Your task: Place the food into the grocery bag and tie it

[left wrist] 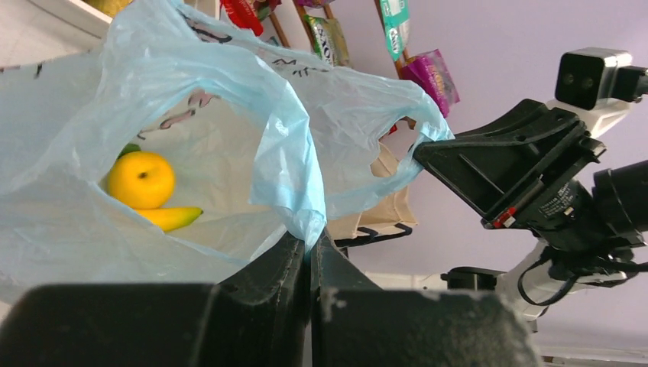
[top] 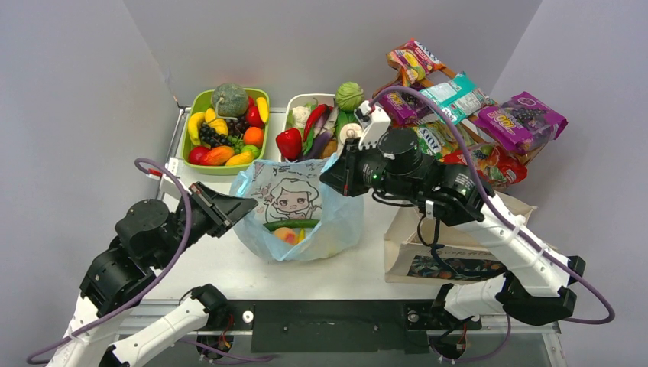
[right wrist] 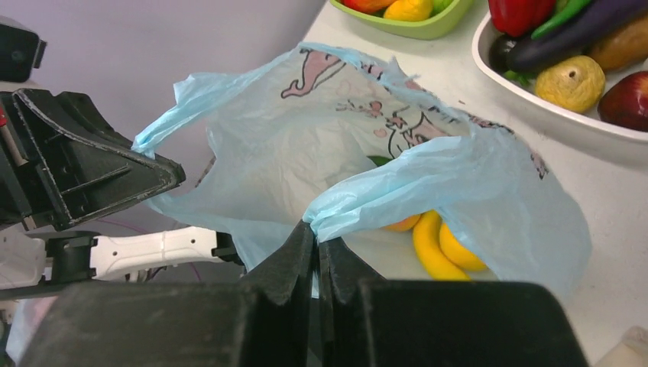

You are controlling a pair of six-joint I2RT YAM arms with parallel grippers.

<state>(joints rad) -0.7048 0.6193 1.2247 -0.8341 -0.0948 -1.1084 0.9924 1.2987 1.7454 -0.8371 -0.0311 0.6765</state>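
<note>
Top external view: the light-blue grocery bag (top: pixel 306 222) sits mid-table (top: pixel 344 271), stretched between both arms. Left fingers (top: pixel 246 205) are clamped on its rim at 9 o'clock, and right fingers (top: pixel 335 180) are clamped on the rim at about 2 o'clock. So the mouth's long axis runs roughly 8 to 2, and the body sags toward 6. The cartoon face print points up at the camera, with a long green piece (top: pixel 292 225) lying across just below it. Beyond the bag at 12 are a green tray (top: pixel 200 107) and a white tray (top: pixel 294 103), both full of toy produce. Snack packets (top: pixel 527 118) hang at 2 and a beige tote (top: pixel 397 245) lies at 4.

Left wrist view: the fingers are pinched tight on a fold of blue plastic at 6. The bag opens away toward 10. Inside at 9 sits a round yellow fruit (left wrist: pixel 140 180) touching a banana (left wrist: pixel 170 217). The other arm grips the far edge at 3.

Right wrist view: same deal, fingers clenched on the rim at 6, with yellow curved pieces (right wrist: pixel 435 245) inside at 4. The other arm holds the corner at 9.
</note>
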